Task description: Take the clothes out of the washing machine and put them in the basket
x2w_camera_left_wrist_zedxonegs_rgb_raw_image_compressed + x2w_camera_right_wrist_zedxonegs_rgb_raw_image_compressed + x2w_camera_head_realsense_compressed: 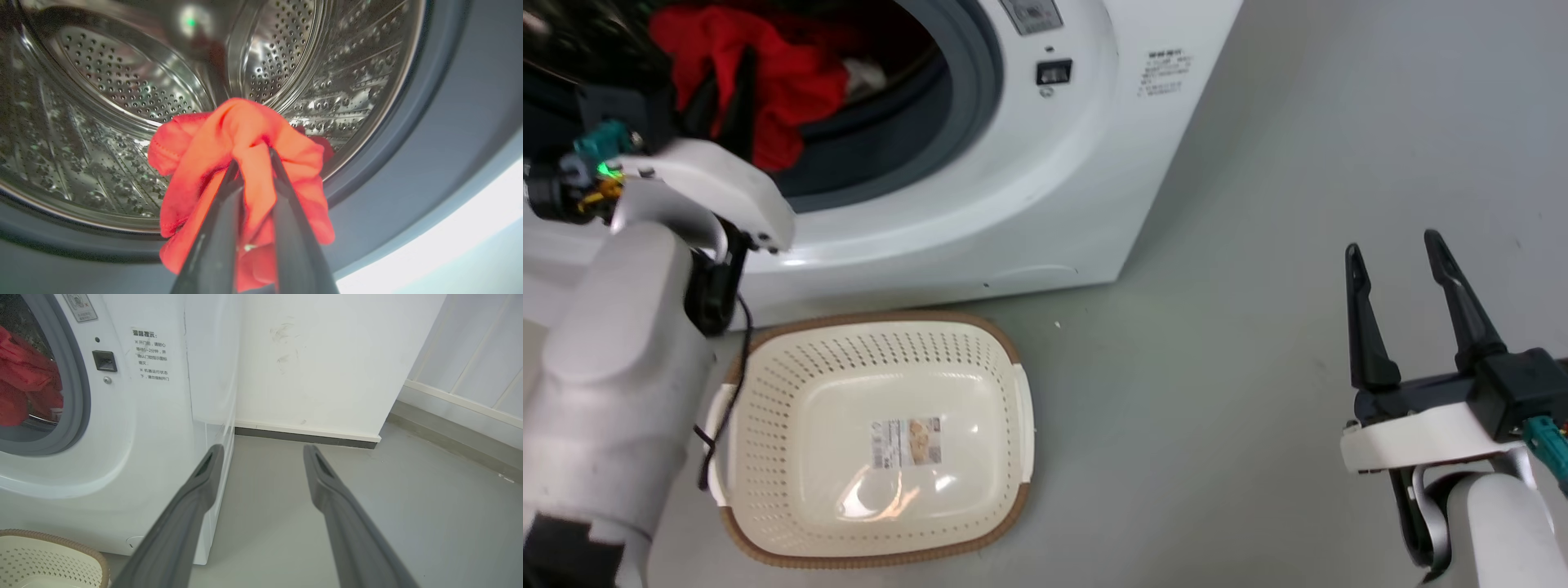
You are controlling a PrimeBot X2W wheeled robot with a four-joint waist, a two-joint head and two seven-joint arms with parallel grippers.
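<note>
The white washing machine stands at the upper left of the head view, its grey-gasketed porthole open. Red clothes hang in the porthole, lifted off the perforated steel drum. My left gripper is shut on a fold of the red clothes at the drum's mouth; in the head view its dark fingers reach into the red fabric. The cream basket with a brown rim sits on the floor below the porthole, holding nothing but its paper label. My right gripper stands open over the floor at the right, also seen as the right gripper in its wrist view.
Grey floor stretches right of the machine and basket. A white wall with a dark skirting stands behind the machine. The basket's corner shows at the lower left of the right wrist view. A black cable hangs from my left arm over the basket rim.
</note>
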